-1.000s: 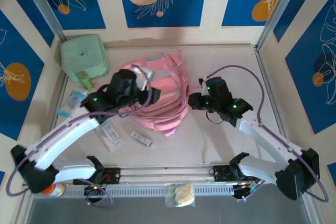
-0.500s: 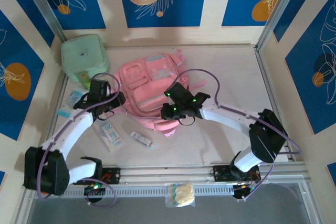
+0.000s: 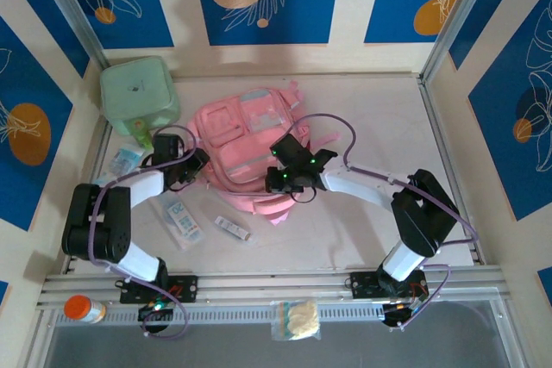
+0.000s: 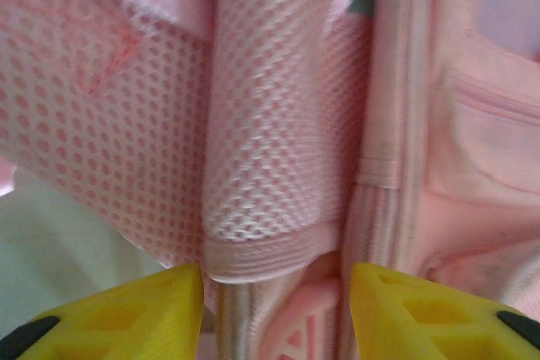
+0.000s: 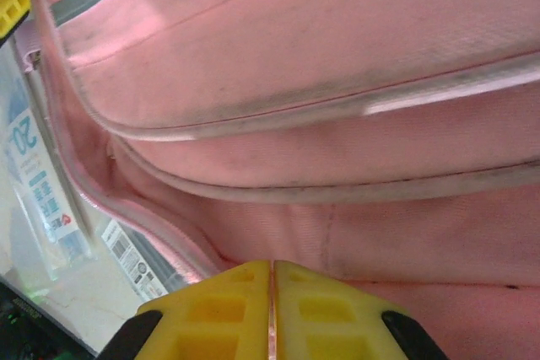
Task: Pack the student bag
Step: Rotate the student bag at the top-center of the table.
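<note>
One pink backpack (image 3: 246,148), one mint-green case (image 3: 138,92), three wrapped things in a loose row: a blue packet (image 3: 127,161), a white packet (image 3: 181,217) and a small packet (image 3: 231,227). On the front rail, one clear pouch (image 3: 297,319) and one orange-capped bottle (image 3: 80,308). Two arms, two pincers. Backpack lying flat in the middle of the surface (image 3: 371,127), front up, just beside the case at the far left corner; pink all over, with several zipped pockets, a clear window pocket near the top and loose straps trailing off its near edge. Up close, pale mesh padding and stitched piping (image 4: 270,124), with smooth pink panels edged in grey-marked piping (image 5: 337,56). Left arm folded back tight at the elbow, forearm reaching right, left pincer (image 3: 197,165) at the backpack's left edge. Yellow fingers parted (image 4: 277,280) with a fold of mesh strap between them; cannot tell whether squeezing it or only set around it. Right arm bent at the elbow too, forearm stretched left across the surface, right pincer (image 3: 278,183) low over the backpack's near right part. Clenched (image 5: 272,280), fingers pressed flat together with nothing seen between them.
</note>
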`<action>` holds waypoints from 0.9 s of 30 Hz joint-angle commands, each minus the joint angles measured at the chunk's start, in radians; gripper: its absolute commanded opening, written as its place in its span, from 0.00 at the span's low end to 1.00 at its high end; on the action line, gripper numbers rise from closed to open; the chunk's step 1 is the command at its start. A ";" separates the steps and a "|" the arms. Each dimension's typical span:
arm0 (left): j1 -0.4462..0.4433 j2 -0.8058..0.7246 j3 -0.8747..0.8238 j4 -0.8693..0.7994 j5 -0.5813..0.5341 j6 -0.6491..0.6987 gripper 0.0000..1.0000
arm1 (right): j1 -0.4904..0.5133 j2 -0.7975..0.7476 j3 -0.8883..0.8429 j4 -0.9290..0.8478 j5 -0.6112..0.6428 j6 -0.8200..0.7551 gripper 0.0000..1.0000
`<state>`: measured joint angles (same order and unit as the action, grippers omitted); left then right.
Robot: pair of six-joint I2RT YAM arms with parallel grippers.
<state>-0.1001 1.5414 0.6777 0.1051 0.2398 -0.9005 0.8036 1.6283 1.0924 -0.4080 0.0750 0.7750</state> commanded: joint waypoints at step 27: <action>-0.438 0.067 0.079 0.270 -0.123 -0.337 0.00 | -0.283 -0.170 0.048 -0.251 0.128 -0.185 0.36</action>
<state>-0.4938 1.6096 0.7124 0.3035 0.1287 -1.1954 0.4644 1.5265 1.1103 -0.5507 0.1467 0.6266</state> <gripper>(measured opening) 0.051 0.342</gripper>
